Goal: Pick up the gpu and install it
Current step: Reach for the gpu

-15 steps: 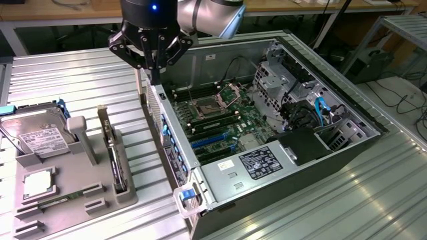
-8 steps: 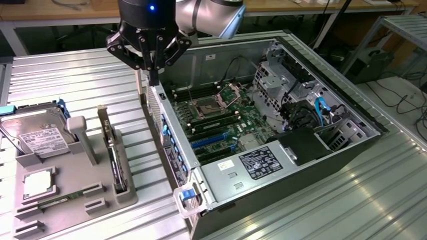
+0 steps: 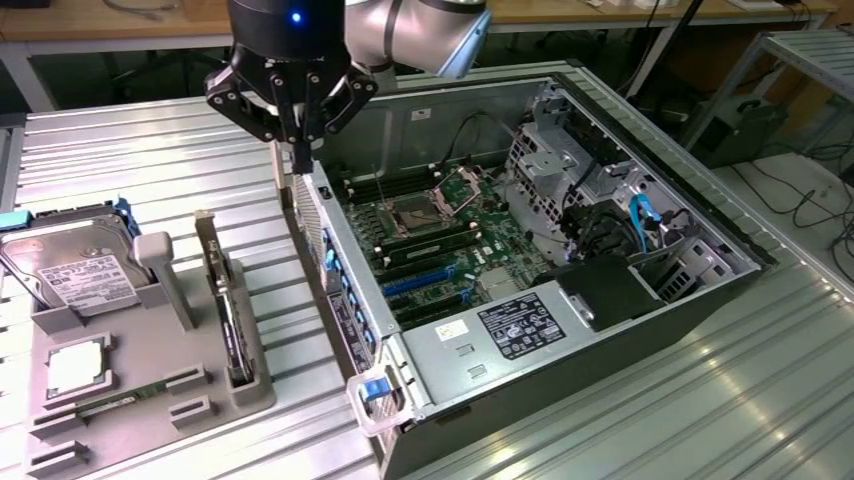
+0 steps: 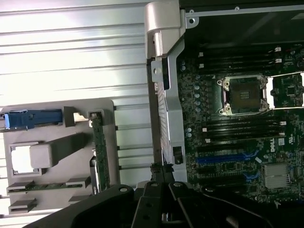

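Observation:
The gpu (image 3: 227,310) is a thin dark-green card standing on edge in a slot of the grey holder tray (image 3: 247,395), with its pale bracket strip at the far end. The wrist view shows the gpu (image 4: 100,152) in the same tray (image 4: 66,142). My gripper (image 3: 304,168) hangs shut and holds nothing. It is above the near wall of the open computer case (image 3: 350,290), to the exterior view's right of the tray and apart from the gpu. In the wrist view the gripper (image 4: 160,168) points at that wall's metal edge.
Inside the case lies the motherboard (image 3: 447,240) with an open CPU socket (image 4: 243,94) and blue card slots (image 4: 223,158). The tray also carries a hard drive (image 3: 74,275), a processor (image 3: 78,365) and a memory stick (image 3: 107,405). Ribbed metal tabletop (image 3: 147,160) surrounds everything.

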Tool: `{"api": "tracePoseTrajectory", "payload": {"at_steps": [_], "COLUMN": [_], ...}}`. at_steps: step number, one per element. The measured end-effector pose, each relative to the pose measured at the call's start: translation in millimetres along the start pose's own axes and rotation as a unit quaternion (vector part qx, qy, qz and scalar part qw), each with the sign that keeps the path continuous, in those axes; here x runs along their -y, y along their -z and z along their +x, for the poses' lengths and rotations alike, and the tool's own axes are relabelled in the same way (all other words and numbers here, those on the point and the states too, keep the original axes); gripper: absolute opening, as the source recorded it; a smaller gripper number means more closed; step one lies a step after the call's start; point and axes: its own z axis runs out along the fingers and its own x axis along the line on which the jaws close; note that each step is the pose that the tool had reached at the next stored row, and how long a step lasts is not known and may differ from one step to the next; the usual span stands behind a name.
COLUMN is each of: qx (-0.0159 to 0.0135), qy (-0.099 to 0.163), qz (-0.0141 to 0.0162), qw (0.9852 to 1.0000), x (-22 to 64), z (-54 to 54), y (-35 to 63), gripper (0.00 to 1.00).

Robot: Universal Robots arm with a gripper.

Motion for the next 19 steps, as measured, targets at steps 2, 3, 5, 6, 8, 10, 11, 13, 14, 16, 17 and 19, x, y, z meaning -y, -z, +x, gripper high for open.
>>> {"api": "tracePoseTrajectory", "payload": {"at_steps": [2, 3, 5, 6, 8, 10, 11, 13, 14, 16, 17, 19], "qx": [0.0, 0.0, 0.0, 0.0, 0.0, 0.0, 0.0, 0.0, 0.0, 0.0, 0.0, 0.0], "qy": [0.0, 0.0, 0.0, 0.0, 0.0, 0.0, 0.0, 0.0, 0.0, 0.0, 0.0, 0.0], "qz": [0.0, 0.0, 0.0, 0.0, 0.0, 0.0, 0.0, 0.0, 0.0, 0.0, 0.0, 0.0], "qw": [1.0, 1.0, 1.0, 1.0, 1.0, 1.0, 1.0, 1.0, 1.0, 1.0, 1.0, 1.0], "x": [0.5, 0.7, 1.1, 1.4, 2.3, 3.0, 3.3, 3.9, 4.2, 4.7, 4.9, 5.5], "z": [1.6, 2.3, 3.7, 4.5, 7.1, 9.0, 9.9, 11.7, 12.6, 13.9, 14.5, 16.1], "y": [0.1, 0.1, 0.1, 0.2, 0.3, 0.3, 0.3, 0.5, 0.5, 0.5, 0.6, 0.6], "gripper": [0.11, 0.11, 0.11, 0.11, 0.11, 0.11, 0.11, 0.11, 0.11, 0.11, 0.11, 0.11]}}
